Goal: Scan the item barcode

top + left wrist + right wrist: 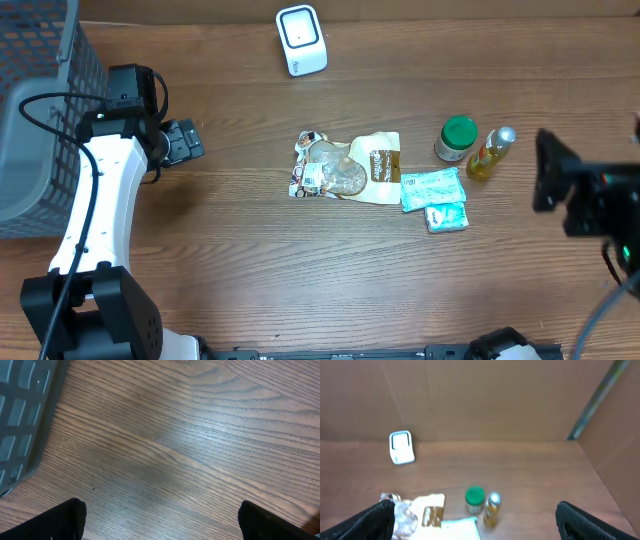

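So the left arm (100,200) reaches up the left side of the worktop (250,260), white link stretched away from its base, with the wrist bent toward the middle, right beside the grey basket (40,130). Its jaws are spread wide with nothing between them. The wrist view just shows bare wood grain, plus a corner of the basket (20,410) off to one side.

The right arm (590,195) comes in from the right edge, raised off the worktop and pointed toward the back. Its jaws are also spread all the way and aren't holding or touching anything.

The stuff to scan is all lying loose in a bunch right of centre, well apart from both arms:
- a snack pouch (345,168) lying flat
- two teal packets (433,188) just beside it
- a green-lidded jar (457,138) standing upright
- a yellow bottle (490,152) with a silver cap next to the jar

The white scanner (301,40) stands alone at the back edge near the cardboard wall (480,400). I can't make out a barcode on anything from here. There's open worktop between the items and the scanner, and the basket is the only bulky thing near the left arm.
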Robot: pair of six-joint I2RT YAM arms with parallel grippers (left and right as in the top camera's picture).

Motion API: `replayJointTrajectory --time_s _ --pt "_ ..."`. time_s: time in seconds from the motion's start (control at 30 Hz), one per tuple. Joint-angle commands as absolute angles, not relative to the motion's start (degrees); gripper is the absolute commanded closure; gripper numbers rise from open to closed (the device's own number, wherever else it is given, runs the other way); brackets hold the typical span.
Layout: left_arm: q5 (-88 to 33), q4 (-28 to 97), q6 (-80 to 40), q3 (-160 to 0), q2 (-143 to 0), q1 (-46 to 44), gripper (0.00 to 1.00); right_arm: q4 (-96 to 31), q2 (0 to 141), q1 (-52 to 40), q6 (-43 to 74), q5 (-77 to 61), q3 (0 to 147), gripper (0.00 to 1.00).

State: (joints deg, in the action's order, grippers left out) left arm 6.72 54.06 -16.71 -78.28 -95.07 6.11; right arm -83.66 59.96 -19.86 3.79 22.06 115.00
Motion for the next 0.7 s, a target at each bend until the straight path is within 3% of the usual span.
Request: replayJointTrajectory --time_s 0.0,0.3,0.67 --pt "7.3 54.0 -16.3 -78.9 -95.4 6.2 0.00 -86.1 55.2 -19.4 3.2 23.5 115.5 0.00" --pt "7.3 54.0 -16.3 -78.9 -95.4 6.2 0.00 -96.7 47.3 -19.4 3.2 23.2 115.5 0.00" --pt "7.3 54.0 -16.3 -78.9 -95.4 6.2 0.00 -95.4 39.2 -14.3 3.2 5.8 115.5 0.00"
